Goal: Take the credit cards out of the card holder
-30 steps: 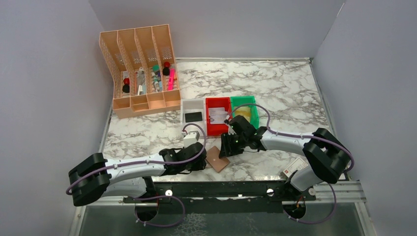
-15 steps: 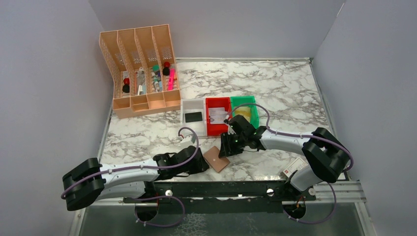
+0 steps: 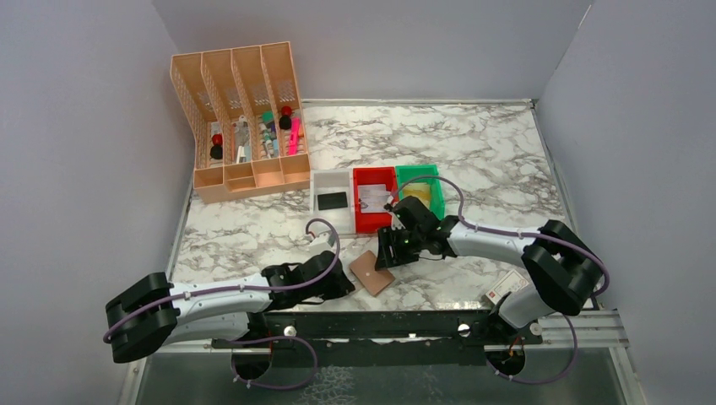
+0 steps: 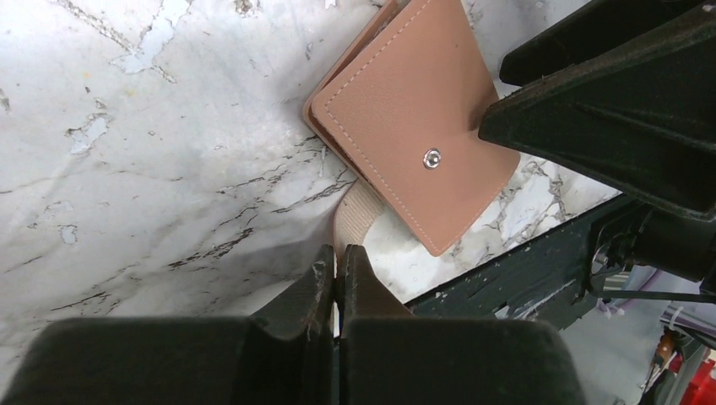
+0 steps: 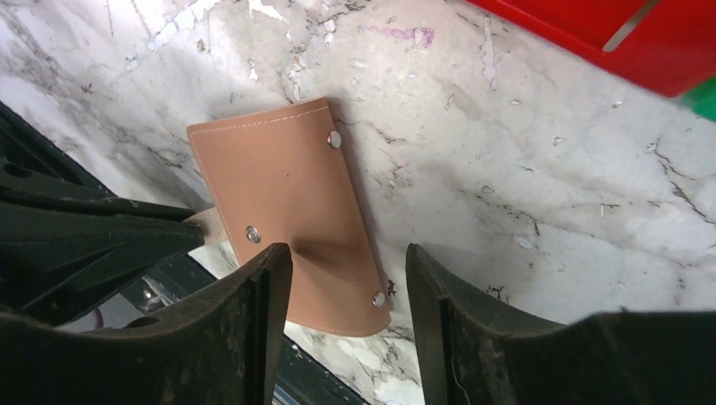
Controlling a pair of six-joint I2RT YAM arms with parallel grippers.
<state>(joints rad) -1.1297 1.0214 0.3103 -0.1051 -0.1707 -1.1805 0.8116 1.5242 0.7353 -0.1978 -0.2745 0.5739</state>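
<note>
Top external view: The card holder (image 3: 372, 272) is seen lying closed on the marble tabletop (image 3: 473, 152), close to its near edge, between the ends of the two arms. The left arm (image 3: 228, 295) is stretched low along the near edge, with its tip just left of the holder. The right arm (image 3: 494, 240) reaches in from the right, with its tip over the holder's far right side. Behind the holder a white bin (image 3: 319, 181), a red bin (image 3: 358, 211) and a green bin (image 3: 436, 196) are set side by side. A dark card (image 3: 333, 201) lies flat in the white bin. A peach desk organiser (image 3: 241, 118) stands at the far left.

Left wrist view: The holder's brown outer face is shown with one snap stud (image 4: 431, 158). A tan fabric strap (image 4: 359, 215) is seen protruding from under the holder's near edge. The left jaws are drawn together and are pinched on the end of that strap.

Right wrist view: The right jaws are held apart at a moderate width. One of the fingers (image 5: 262, 312) is pressed down on the holder, and the leather is dimpled at that spot. The other finger is clear of the holder, over bare marble. The holder's near corner lies between the two. A sliver of the tan strap is noted at the holder's left edge.
</note>
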